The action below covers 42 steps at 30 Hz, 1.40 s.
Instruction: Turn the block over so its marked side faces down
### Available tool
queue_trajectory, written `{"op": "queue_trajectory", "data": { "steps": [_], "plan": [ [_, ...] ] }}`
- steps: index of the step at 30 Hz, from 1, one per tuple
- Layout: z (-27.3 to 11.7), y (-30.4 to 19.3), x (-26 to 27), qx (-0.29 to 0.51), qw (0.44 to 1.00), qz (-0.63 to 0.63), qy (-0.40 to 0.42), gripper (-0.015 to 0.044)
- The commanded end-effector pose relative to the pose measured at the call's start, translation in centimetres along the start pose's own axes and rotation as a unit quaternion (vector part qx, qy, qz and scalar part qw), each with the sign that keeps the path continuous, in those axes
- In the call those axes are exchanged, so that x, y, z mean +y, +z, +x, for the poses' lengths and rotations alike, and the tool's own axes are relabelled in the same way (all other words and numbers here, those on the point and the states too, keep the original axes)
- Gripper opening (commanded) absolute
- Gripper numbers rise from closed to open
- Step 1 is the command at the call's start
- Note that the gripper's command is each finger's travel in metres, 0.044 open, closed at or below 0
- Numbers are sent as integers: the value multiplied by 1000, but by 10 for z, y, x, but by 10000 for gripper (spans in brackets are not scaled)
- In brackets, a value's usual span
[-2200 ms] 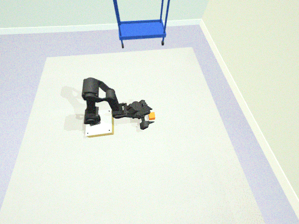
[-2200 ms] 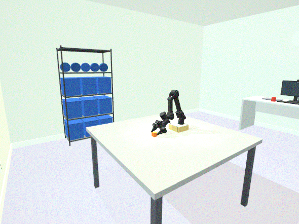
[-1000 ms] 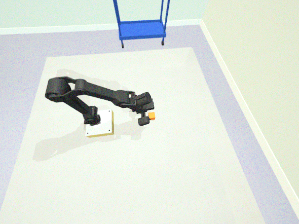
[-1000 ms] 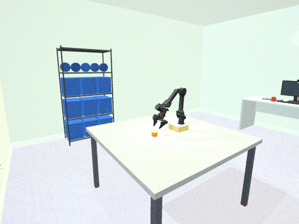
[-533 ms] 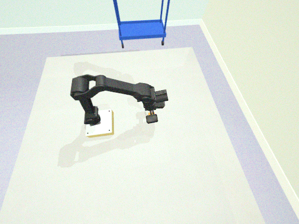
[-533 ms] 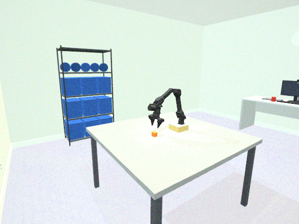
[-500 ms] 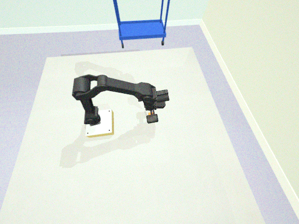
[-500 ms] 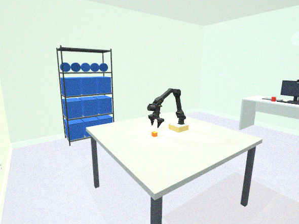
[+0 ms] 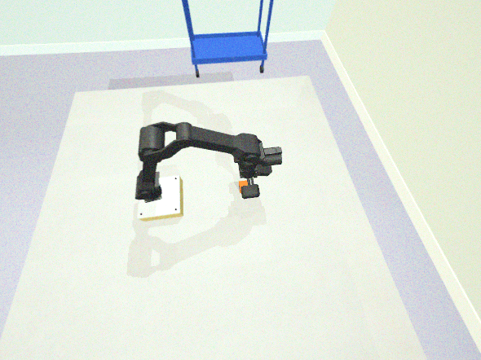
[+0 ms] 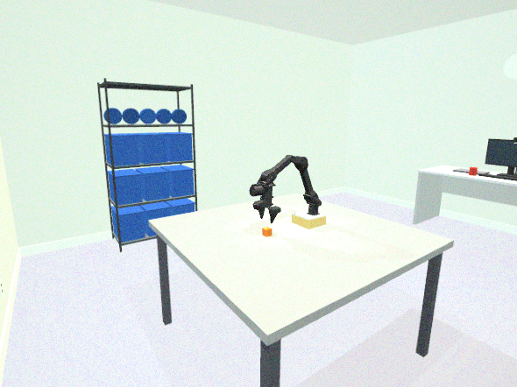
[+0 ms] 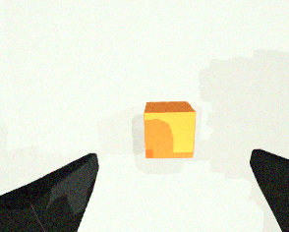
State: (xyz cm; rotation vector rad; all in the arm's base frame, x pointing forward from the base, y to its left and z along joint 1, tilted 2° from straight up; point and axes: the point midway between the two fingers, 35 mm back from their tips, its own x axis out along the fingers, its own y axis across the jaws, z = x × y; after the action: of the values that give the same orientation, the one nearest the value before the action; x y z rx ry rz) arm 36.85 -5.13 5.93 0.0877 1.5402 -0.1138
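The small orange block rests flat on the table. Its top looks yellow-orange, partly shaded, and a darker orange side shows in the wrist view. No mark shows on the faces in view; the underside and the other sides are hidden there. My gripper is open and empty, pointing down above the block. In the wrist view the block lies between the two fingers' lines, a little beyond the tips. In the top view the gripper partly covers the block.
The arm stands on a white-topped yellow base on the table. A blue cart stands beyond the table. A shelf with blue boxes and a desk with a monitor stand farther off.
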Motion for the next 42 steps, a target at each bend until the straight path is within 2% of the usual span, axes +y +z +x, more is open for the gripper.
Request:
{"op": "queue_trajectory", "data": {
  "steps": [1, 33, 42],
  "plan": [
    [15, -4, -1, 10, 1000, 0, -1, 440],
    [62, -5, -1, 11, 1000, 0, -1, 440],
    [62, -5, -1, 11, 1000, 0, -1, 204]
  ]
}}
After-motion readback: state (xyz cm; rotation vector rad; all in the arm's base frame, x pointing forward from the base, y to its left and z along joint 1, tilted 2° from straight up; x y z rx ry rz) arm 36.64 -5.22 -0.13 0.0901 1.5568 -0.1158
